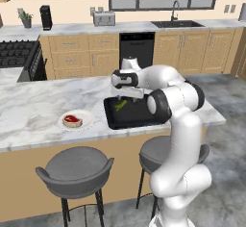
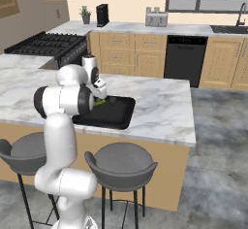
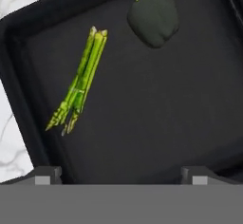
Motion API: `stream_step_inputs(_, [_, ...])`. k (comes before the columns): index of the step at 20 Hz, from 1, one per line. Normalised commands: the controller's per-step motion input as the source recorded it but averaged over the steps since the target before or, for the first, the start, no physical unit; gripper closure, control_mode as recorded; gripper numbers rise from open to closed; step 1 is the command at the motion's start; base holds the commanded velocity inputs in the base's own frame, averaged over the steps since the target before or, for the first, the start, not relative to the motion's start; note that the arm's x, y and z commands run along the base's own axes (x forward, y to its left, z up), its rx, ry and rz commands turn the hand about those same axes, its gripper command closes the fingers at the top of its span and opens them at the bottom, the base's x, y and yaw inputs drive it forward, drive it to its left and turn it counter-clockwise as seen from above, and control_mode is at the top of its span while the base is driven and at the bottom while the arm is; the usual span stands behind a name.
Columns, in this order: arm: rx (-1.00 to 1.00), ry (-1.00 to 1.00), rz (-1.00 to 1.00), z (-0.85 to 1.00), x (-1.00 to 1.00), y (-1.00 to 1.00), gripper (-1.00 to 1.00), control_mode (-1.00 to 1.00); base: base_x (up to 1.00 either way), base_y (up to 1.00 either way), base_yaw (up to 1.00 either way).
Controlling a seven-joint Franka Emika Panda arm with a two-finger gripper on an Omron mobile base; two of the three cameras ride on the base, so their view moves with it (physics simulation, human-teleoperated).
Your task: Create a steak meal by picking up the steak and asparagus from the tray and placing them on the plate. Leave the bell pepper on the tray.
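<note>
I have the marble table [image 1: 43, 110] in front of me, and on it the black tray [image 1: 137, 120] sits to the right with the white plate [image 1: 86, 115] just beside it on the left. My arm reaches out over the tray, and the pincer [image 1: 128, 95] hangs above the tray's far left part with its jaws spread wide and nothing between them.

By my reading, half the job is done. The steak [image 1: 72, 120] already lies on the plate, red with its pale rim, toward the plate's left side. The asparagus [image 3: 79, 83] is not yet moved: in the hand view it lies flat on the tray floor as a thin bright green bundle, running at a slant near the tray's raised rim [image 3: 21, 104]. From the left base view I see it [image 1: 120, 105] just below the hand.

The bell pepper [image 3: 154, 16], a dark green lump that is hard to pick out against the black, sits apart from the stalks, further across the tray. It belongs where it is.

What is left, as I judge it, is to come down on the asparagus, close, and carry it left onto the plate beside the steak.
</note>
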Motion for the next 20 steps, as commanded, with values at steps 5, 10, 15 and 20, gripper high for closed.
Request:
stream_step_inputs(5, [0.0,0.0,-0.07,-0.43,0.34,0.0,-1.0,-1.0,0.0,0.0,0.0])
stream_step_inputs(10, [0.0,0.0,-0.04,-0.36,0.42,0.01,-1.0,-1.0,0.0,0.0,0.0])
stream_step_inputs(15, [0.0,0.0,-0.04,-0.3,0.41,0.0,-1.0,-1.0,0.0,0.0,0.0])
stream_step_inputs(20, [0.0,0.0,-0.03,-0.27,0.39,0.07,-1.0,-1.0,0.0,0.0,0.0])
